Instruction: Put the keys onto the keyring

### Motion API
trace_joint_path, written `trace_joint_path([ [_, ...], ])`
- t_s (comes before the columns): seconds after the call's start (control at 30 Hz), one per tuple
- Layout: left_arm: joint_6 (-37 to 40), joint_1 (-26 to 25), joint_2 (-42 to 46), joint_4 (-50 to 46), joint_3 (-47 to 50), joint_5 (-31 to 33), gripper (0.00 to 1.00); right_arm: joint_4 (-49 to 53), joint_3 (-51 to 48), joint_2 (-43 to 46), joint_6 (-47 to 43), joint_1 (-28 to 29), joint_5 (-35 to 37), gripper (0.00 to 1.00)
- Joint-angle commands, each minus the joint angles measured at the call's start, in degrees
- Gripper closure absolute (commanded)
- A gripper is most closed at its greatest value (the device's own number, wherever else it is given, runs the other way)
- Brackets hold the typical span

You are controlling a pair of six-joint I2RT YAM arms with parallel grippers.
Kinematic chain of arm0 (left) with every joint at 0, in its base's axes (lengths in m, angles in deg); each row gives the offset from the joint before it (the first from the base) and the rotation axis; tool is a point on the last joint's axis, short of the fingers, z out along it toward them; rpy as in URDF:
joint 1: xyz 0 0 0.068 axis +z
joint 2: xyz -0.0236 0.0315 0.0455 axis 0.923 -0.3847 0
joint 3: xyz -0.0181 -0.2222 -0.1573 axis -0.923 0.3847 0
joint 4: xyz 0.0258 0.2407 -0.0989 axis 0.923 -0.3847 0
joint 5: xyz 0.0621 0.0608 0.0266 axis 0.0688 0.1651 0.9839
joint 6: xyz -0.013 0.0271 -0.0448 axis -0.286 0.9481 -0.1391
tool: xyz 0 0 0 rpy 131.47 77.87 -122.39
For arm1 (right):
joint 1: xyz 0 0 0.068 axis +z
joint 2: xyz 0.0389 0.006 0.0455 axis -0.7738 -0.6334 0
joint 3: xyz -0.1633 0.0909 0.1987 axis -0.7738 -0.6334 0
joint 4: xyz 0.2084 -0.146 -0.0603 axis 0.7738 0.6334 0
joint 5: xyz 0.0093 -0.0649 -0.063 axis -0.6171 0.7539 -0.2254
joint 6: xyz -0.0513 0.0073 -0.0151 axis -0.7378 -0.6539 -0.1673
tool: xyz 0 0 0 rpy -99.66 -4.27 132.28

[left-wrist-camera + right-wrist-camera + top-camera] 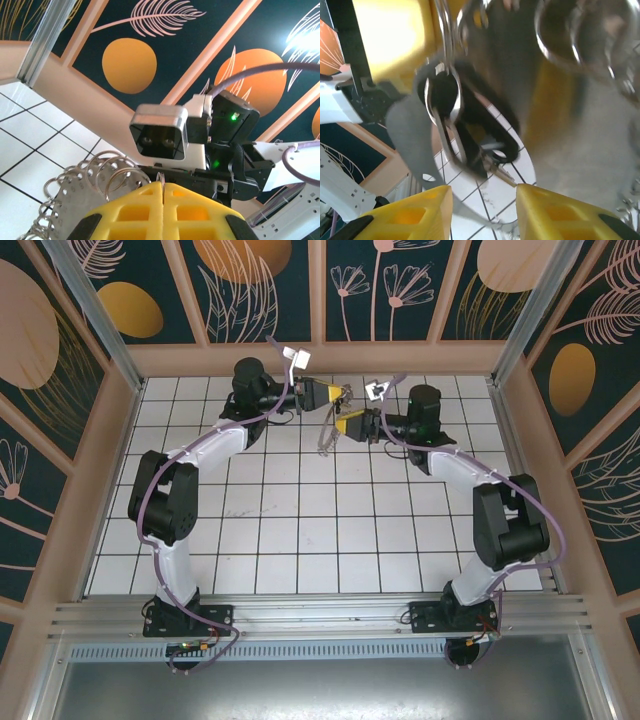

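The keyring (325,440) dangles above the far tiles between the two arms. My left gripper (335,396) is shut on it; in the left wrist view the yellow fingers (135,210) pinch one thin ring, with the keyring's rings and flat metal pieces (82,182) spreading to the left. My right gripper (339,424) sits just below and facing it, open. In the right wrist view its yellow fingertips (422,212) stand apart with nothing between them. Just ahead, blurred, the dark key (472,127) hangs from a thin ring of the keyring (456,102). Whether the key is threaded on it I cannot tell.
White tiled floor (300,530) stretches from the arms' bases to the back wall (320,358). Wooden-framed painted panels close in both sides. The right wrist's camera housing (160,136) faces the left gripper at close range.
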Motion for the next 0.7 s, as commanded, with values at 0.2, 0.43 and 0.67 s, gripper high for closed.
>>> trace_joint_path([
  [0.2, -4.04, 0.07, 3.06, 8.46, 2.21, 1.65, 1.0, -8.99, -7.29, 14.43, 6.58, -3.02, 5.62, 0.55],
  [0.43, -7.29, 0.08, 4.29, 12.68, 3.87, 2.45, 1.0, -16.68, -5.07, 14.05, 14.38, -2.86, 15.0, 0.53],
  [0.67, -10.77, 0.08, 4.65, 16.37, 5.55, 3.66, 1.0, -26.97, -1.91, 5.39, 22.02, -1.93, 18.03, 0.54],
])
